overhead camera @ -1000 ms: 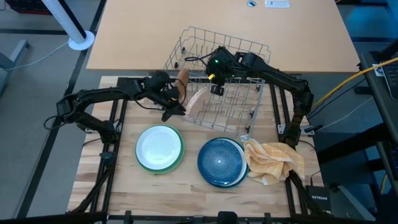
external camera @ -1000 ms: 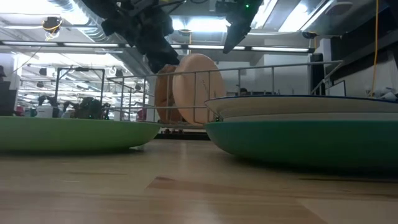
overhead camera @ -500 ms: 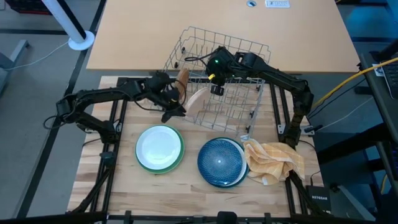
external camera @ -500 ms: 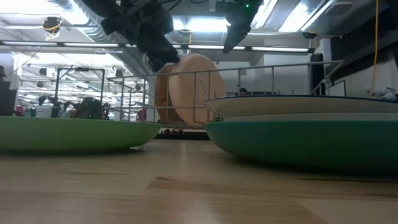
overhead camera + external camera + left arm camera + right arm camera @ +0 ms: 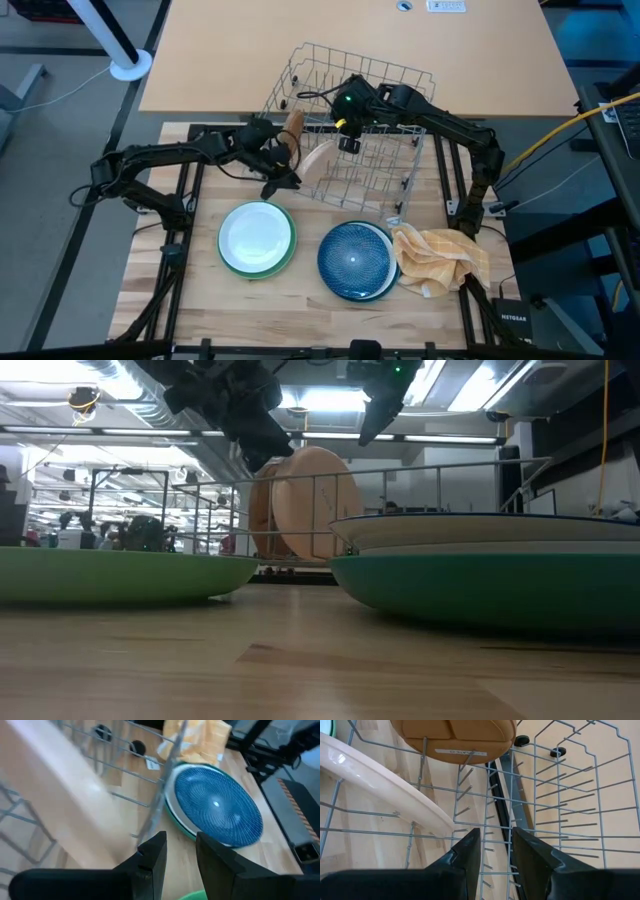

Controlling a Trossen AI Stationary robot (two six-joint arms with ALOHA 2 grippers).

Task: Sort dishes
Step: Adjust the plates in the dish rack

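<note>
- The wire rack [image 5: 350,125] sits toward the far middle of the wooden table [image 5: 200,290], tilted askew to the table edges.
- Two small plates stand on edge in the left part of the rack: a brown plate [image 5: 293,128] farther back and a tan plate [image 5: 318,160] just in front of it, leaning.
- The left gripper [image 5: 283,172] is at the rack's left side, just beside the tan plate. Its wrist view shows the fingers [image 5: 155,857] a little apart with nothing between them, so the gripper is open and holding nothing.
- The right gripper [image 5: 348,143] hangs over the middle of the rack, to the right of the two standing plates. Its fingers [image 5: 467,852] are parted and empty, pointing down into the rack's wires.
- A white plate [image 5: 257,233] lies inside a green plate [image 5: 287,258] on the near left of the table.
- A blue plate [image 5: 352,260] tops a stack on the near middle; a white rim and a teal rim show under it.
- A yellow checked cloth [image 5: 440,258] lies crumpled, touching the right side of that stack.
</note>
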